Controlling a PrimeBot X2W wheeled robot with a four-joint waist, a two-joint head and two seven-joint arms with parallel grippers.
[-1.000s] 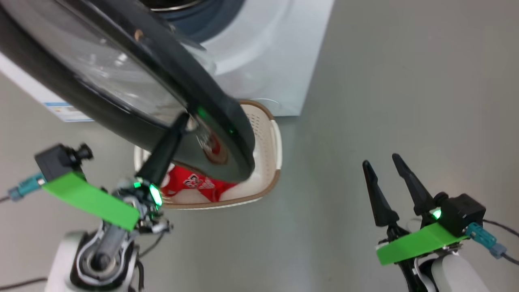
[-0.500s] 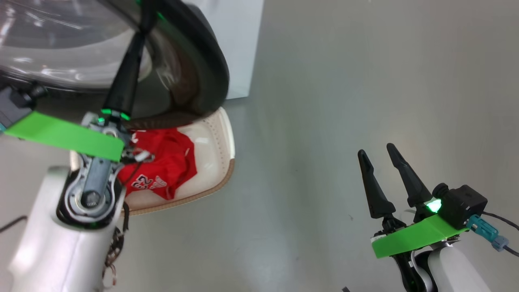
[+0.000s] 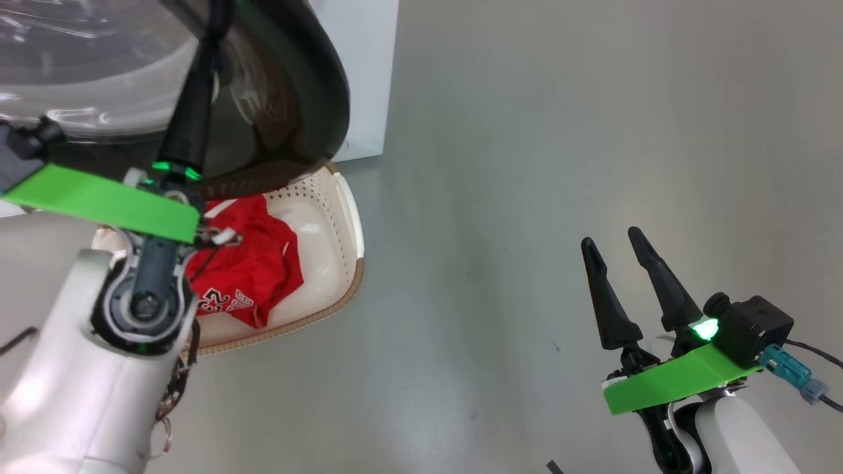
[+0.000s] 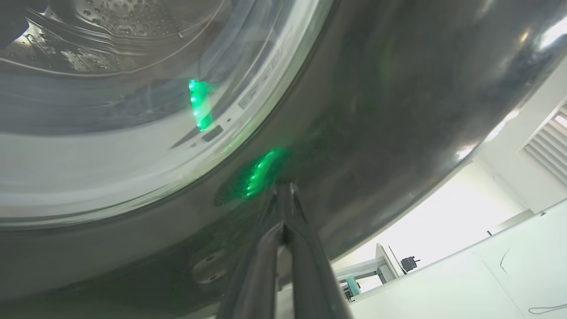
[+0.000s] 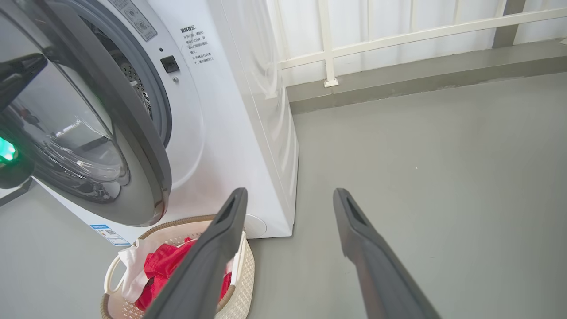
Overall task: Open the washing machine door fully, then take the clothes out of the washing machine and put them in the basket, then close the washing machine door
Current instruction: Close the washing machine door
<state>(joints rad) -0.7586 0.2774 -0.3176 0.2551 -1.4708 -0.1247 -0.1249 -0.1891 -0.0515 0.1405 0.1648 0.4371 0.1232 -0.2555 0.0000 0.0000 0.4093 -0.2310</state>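
Note:
The washing machine door (image 3: 316,99), with its glossy black rim and clear glass bowl, stands partly open over the basket (image 3: 349,289). My left gripper (image 3: 217,13) is shut with nothing in it, and its tips (image 4: 283,190) press on the door's black outer rim (image 4: 376,110). Through the glass I see the steel drum (image 4: 110,26). The red clothes (image 3: 250,270) with white numbers lie in the basket. The right wrist view shows the washing machine (image 5: 248,110), the door (image 5: 146,146), the basket (image 5: 246,274) and the clothes (image 5: 161,263). My right gripper (image 3: 610,237) hangs open over the floor, well apart from them (image 5: 290,195).
Grey floor spreads to the right of the machine. A white railing (image 5: 328,48) and a low grey ledge (image 5: 421,84) run behind it. A blue label sticker (image 5: 108,235) sits low on the machine's front, just above the basket.
The head camera has turned, sliding the scene left. My left arm has moved sideways, its shut fingers now reaching up the door's outer face instead of touching its lower edge. The right gripper stays open.

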